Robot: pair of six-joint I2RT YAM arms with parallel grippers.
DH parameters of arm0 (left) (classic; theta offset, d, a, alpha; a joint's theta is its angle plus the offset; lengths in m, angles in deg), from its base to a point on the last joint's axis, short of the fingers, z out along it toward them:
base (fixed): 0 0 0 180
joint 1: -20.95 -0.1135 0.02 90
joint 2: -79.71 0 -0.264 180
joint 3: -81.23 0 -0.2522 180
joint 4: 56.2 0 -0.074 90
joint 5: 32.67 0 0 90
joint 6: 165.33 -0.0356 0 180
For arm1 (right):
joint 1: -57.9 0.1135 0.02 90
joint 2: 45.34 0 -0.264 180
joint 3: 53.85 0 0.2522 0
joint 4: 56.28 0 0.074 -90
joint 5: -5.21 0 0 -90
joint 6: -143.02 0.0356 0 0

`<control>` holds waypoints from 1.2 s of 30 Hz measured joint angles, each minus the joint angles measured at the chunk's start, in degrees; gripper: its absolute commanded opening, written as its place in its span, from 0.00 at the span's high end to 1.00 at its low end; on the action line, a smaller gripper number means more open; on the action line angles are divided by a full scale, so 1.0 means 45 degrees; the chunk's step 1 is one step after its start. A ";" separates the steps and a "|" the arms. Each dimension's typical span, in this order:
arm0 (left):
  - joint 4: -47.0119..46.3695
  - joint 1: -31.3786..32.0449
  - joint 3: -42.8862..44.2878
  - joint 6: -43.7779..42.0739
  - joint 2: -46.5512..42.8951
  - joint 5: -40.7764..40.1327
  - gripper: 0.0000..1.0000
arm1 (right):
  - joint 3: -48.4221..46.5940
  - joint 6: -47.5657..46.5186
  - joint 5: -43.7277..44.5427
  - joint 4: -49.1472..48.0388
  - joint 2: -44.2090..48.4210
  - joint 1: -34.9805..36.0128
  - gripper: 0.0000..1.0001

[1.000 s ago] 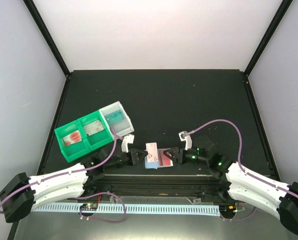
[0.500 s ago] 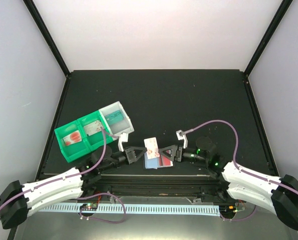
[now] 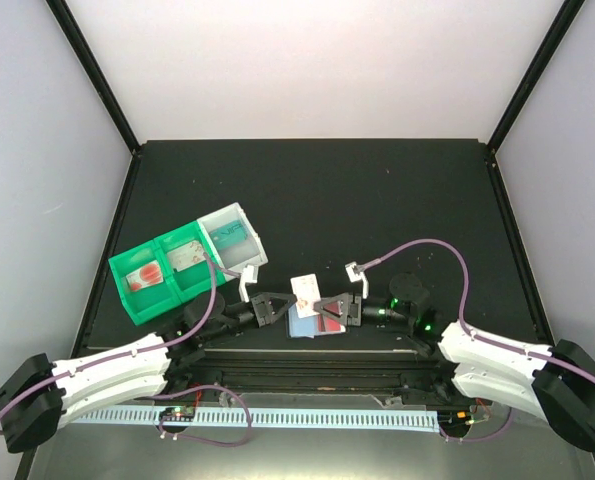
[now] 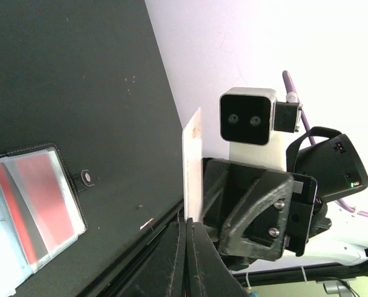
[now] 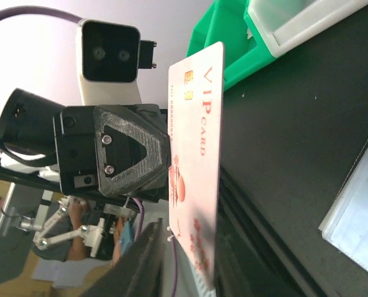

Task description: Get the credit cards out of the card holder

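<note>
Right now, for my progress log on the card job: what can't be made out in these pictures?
- the card holder: the left edge of the left wrist view cuts it off, so the cards inside can't be counted.
- the right gripper: in its wrist view the VIP card hides whether its fingers clamp it.
- the green tray: contents too small in the top view.
</note>
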 measured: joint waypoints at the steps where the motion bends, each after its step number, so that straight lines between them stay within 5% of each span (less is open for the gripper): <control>1: -0.0063 0.0000 0.0000 0.0024 0.0029 0.0010 0.99 | 0.0005 -0.0063 -0.0005 0.0010 0.0015 0.0010 0.91; 5: -0.0092 0.0000 0.0000 0.0058 0.0029 0.0087 0.96 | 0.0034 -0.0306 -0.0039 0.0175 0.0204 0.0019 0.99; 10: -0.0015 0.0000 -0.0121 -0.0010 -0.0010 0.0379 0.66 | 0.0243 -0.0976 -0.0510 0.0544 0.0821 0.0024 0.99; 14: 0.0952 -0.0053 0.0015 -0.0753 -0.0432 0.0855 0.57 | 0.0277 -0.1831 -0.1175 0.1331 0.1457 0.0024 0.99; 25: 0.7548 -0.0063 0.3371 -0.4687 -0.1642 0.2268 0.58 | -0.0029 -0.4881 -0.3575 0.4799 0.2798 0.0029 0.99; 36: 0.9083 -0.0068 0.4061 -0.6572 -0.0087 0.5100 0.85 | -0.0170 -0.5557 -0.5017 0.5406 0.2511 0.0034 0.99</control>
